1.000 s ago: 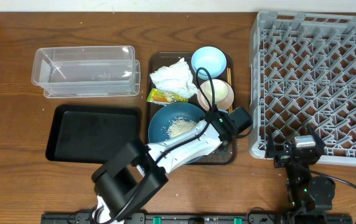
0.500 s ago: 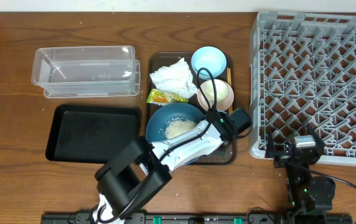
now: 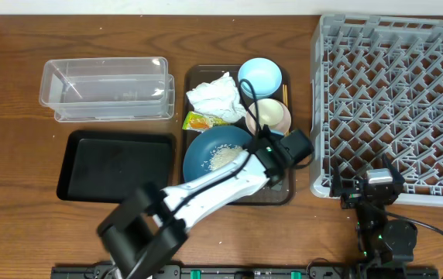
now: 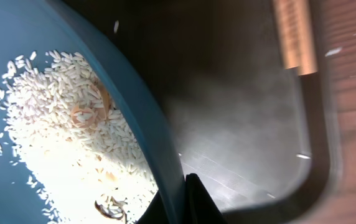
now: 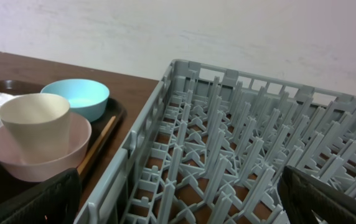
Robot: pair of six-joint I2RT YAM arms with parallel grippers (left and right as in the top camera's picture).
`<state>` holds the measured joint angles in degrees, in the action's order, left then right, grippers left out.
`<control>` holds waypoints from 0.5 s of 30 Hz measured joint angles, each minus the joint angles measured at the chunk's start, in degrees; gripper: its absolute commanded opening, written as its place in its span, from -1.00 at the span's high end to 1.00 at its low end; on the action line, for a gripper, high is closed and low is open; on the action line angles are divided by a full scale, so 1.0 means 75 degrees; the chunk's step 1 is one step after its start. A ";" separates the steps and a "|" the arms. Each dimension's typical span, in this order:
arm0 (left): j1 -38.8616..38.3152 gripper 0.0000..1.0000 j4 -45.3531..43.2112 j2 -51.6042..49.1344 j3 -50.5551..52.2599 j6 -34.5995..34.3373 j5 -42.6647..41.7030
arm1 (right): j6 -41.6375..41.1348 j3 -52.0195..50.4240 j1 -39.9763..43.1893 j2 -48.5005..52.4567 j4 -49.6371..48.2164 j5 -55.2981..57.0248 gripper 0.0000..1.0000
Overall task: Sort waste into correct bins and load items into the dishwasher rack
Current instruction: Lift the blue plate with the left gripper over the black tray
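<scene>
— Left hand (image 4: 179,202)?
— Pinched on the dark-blue bowl (image 3: 204,151) rim; a second ago it stood wider. Rice (image 4: 60,124) inside, bowl on the brown tray (image 3: 197,75).
— Right hand (image 3: 370,186)?
— Spread, at the rack (image 3: 392,93) edge.
— Counts?
— Three bowls with the light-blue bowl (image 3: 260,76) and pink bowl (image 3: 282,124); one cup (image 3: 266,115), tissue (image 3: 215,94), wrapper (image 3: 202,120), clear tub (image 3: 105,89), black tray (image 3: 117,164).

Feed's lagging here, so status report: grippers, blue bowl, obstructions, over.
Left gripper shut on dark-blue bowl rim, rice inside. Right gripper open, at rack corner. Pink bowl and cup close alongside, over.
</scene>
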<state>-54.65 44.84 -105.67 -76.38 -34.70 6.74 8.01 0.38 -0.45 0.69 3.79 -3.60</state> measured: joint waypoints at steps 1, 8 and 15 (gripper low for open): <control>0.0044 0.88 0.0003 0.0157 0.0000 -0.0003 -0.0044 | 0.0000 0.0000 0.0003 0.0000 0.0000 -0.0003 -0.99; 0.0909 0.88 0.0143 0.1288 0.0000 -0.0009 -0.0114 | -0.0003 0.0000 0.0003 0.0000 0.0000 0.0000 -0.99; 0.2148 0.87 0.0166 0.1719 -0.0003 -0.0012 -0.0309 | 0.0000 0.0000 0.0003 0.0000 0.0000 0.0000 -0.98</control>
<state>-38.54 46.09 -92.77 -76.40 -34.79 4.43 8.01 0.38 -0.43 0.69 3.79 -3.60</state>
